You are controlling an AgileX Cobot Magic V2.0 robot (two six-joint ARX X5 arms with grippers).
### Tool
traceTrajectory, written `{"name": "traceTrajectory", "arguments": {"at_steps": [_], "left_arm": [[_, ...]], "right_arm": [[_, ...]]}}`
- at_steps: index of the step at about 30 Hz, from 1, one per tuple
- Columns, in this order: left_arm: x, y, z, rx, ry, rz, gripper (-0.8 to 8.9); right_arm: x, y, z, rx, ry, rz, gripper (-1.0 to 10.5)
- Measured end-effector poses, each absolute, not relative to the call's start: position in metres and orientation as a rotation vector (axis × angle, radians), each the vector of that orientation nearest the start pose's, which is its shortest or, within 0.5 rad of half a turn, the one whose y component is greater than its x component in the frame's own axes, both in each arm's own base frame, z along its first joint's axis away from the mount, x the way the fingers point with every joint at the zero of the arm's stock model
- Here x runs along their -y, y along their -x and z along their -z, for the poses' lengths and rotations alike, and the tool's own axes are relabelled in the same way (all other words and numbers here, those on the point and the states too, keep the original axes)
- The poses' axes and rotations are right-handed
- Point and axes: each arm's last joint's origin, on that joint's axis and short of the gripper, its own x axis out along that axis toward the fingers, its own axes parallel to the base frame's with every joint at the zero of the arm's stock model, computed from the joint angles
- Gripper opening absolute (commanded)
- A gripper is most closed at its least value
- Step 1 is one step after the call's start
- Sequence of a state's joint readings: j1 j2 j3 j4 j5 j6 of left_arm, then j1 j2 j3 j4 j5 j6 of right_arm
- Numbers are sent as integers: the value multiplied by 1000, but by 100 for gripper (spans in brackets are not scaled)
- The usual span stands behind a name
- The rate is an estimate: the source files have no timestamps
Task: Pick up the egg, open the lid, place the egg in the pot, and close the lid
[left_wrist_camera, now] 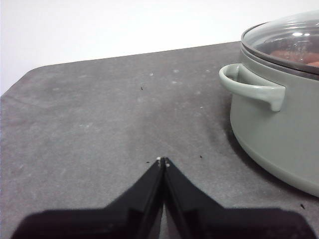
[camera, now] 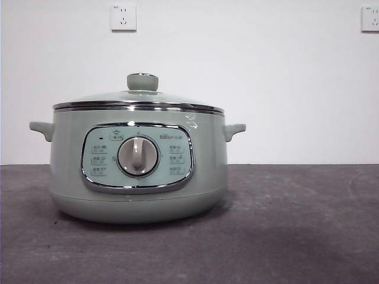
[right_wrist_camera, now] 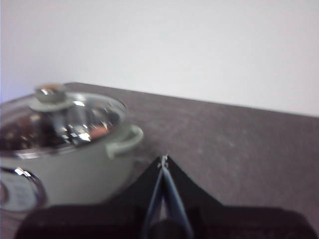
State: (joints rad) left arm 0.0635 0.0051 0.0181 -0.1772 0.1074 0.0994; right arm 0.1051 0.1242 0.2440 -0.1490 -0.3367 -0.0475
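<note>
Left pincer closed, low | right pincer closed | lid on pot

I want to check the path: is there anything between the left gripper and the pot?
No. In the left wrist view only bare grey table lies between the left gripper and the pot.

we see pot: smooth, satin sage-green shell | lid: clear glass, shiny steel rim | control panel: glossy chrome frame | table: matt, dusty dark-grey top
</note>
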Motion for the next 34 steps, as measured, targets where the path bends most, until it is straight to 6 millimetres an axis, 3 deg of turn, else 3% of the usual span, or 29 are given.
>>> {"name": "traceTrajectory", "arguments": {"at_steps": [7, 15, 34], "left_arm": [[-3, -95, -152, -162, -85, 52, -3], [-3, -95, -152, -162, -82, 51, -3], [-3, -95, -152, -161, -79, 51, -3]], "right_arm": [[-17, -90, -179, -75, -10, -362, 1], [-17, -94, -155, -148, -53, -358, 1], [-17, -94, -155, -166, -144, -327, 1]]}}
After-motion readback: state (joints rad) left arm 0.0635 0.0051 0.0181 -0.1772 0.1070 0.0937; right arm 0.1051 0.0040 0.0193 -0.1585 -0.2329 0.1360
